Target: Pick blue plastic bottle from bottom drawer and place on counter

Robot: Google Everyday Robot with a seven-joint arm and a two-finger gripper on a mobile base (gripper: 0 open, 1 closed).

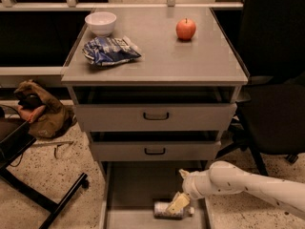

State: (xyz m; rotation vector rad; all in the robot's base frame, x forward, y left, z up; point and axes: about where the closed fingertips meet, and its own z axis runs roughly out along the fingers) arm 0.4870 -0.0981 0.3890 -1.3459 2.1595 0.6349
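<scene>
The blue plastic bottle (pixel 167 211) lies on its side on the floor of the open bottom drawer (pixel 131 187), near its front right. My gripper (pixel 178 203) reaches in from the right on a white arm and is open just above the bottle's right end, fingers pointing down. The counter (pixel 157 51) is the grey cabinet top above, well away from the gripper.
On the counter stand a white bowl (pixel 100 23), a blue-and-white snack bag (pixel 109 50) and a red apple (pixel 186 29). Two closed drawers with black handles (pixel 156 116) sit above the open one. A black chair (pixel 271 89) stands right; a black stand leg (pixel 43 194) and brown bag (pixel 40 111) lie left.
</scene>
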